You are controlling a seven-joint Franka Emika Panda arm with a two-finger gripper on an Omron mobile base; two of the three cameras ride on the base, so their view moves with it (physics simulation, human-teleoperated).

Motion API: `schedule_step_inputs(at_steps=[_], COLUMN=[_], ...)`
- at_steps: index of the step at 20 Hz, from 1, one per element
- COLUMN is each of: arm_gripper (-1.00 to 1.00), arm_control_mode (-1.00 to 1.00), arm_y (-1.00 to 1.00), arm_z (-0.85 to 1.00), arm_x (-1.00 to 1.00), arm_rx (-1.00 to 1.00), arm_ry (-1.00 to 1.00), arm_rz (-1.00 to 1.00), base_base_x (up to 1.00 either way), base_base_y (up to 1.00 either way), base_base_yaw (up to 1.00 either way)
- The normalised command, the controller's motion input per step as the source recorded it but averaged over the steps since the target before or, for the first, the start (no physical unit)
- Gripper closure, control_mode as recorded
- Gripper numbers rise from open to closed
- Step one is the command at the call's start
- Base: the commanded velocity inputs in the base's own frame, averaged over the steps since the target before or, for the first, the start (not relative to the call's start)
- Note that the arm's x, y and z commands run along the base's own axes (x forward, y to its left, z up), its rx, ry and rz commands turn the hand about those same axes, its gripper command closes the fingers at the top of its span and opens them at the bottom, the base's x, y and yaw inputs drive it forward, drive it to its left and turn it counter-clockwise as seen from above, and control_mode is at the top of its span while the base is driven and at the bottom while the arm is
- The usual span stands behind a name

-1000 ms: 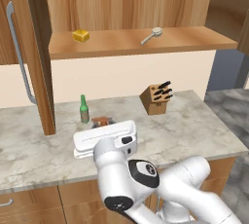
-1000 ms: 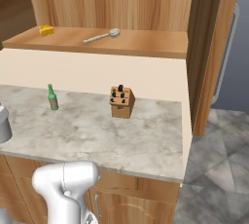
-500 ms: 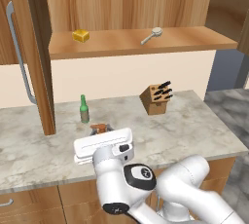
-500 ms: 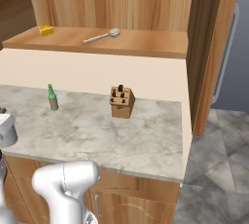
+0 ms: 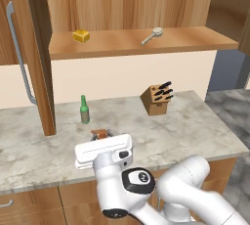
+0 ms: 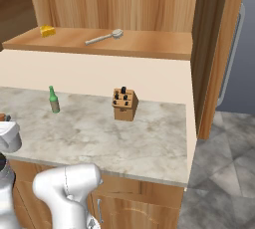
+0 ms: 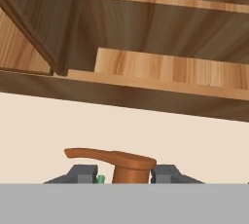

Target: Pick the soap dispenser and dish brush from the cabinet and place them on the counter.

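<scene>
the tool [image 7: 122, 175] grips the soap dispenser [image 7: 127, 164], whose glossy orange-brown pump top sits between the dark fingers [image 7: 81, 173], above the front edge of the marbled surface [image 5: 195, 131]. the dish brush [image 5: 152, 35], thin grey handle, round pale head, lies on the wooden cabinet [image 5: 136, 43] shelf.

Evenly lit rendered kitchen with soft, diffuse light and no glare; faint shadow lies under the cabinet [image 5: 132, 40] shelf, its interior dimmer in the hand view; all views are slightly soft
</scene>
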Motion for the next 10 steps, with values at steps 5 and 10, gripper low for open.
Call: schedule_step_inputs(at_steps=[5,10], arm_gripper=[1.0,1.0], arm_control_mode=[-1.0,-1.0], arm_y=[0.0,0.0], arm_z=[-0.19,-0.3], arm_x=[0.26,0.07], arm_rx=[0.06,0.03], arm_ry=[-0.04,0.0], arm_rz=[0.01,0.0], base_base_x=[0.0,0.0], base_base_y=[0.0,0.0], base_base_yaw=[0.0,0.0])
